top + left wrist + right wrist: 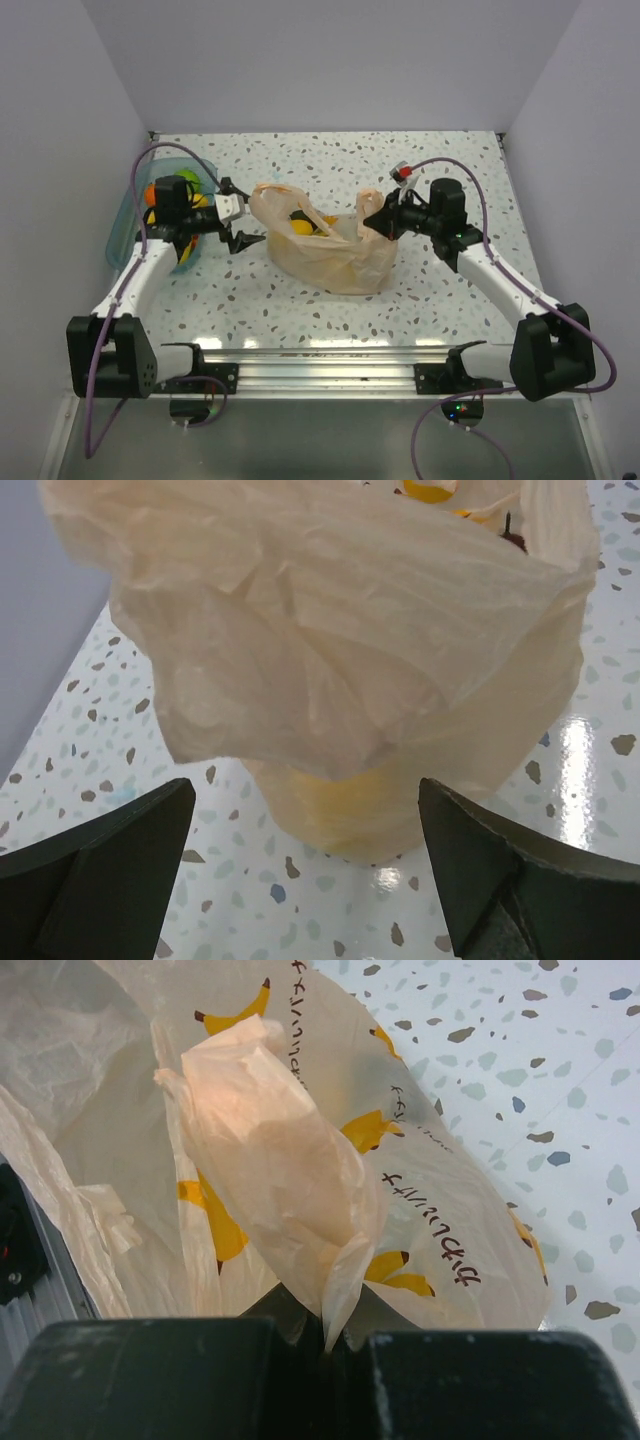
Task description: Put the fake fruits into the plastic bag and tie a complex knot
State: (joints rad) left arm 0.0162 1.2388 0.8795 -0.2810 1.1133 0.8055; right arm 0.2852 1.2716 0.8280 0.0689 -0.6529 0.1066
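Peach-orange translucent plastic carrier bag (335, 262) printed with yellow bananas sits at the centre of the white speckled surface (300, 160), its mouth slack and open upward. A small yellow plastic fruit (300, 226) shows inside the mouth. The left fingers (246, 240) stand wide apart just left of the bag, at its left handle loop (270, 195), and hold nothing. In the left wrist view they sit at the two bottom corners, with the crumpled bag wall filling the frame above and between them. The right fingers (380, 222) are pressed together on the bag's right handle loop (270, 1160), right of centre in the overhead view. The right wrist view shows that bunched film pinched at the bottom edge of the frame. At the left edge of the overhead view, a clear blue rectangular plastic tray (120, 225) holds an orange plastic fruit (150, 193) and a green plastic ball (186, 184), both partly hidden behind the left arm.
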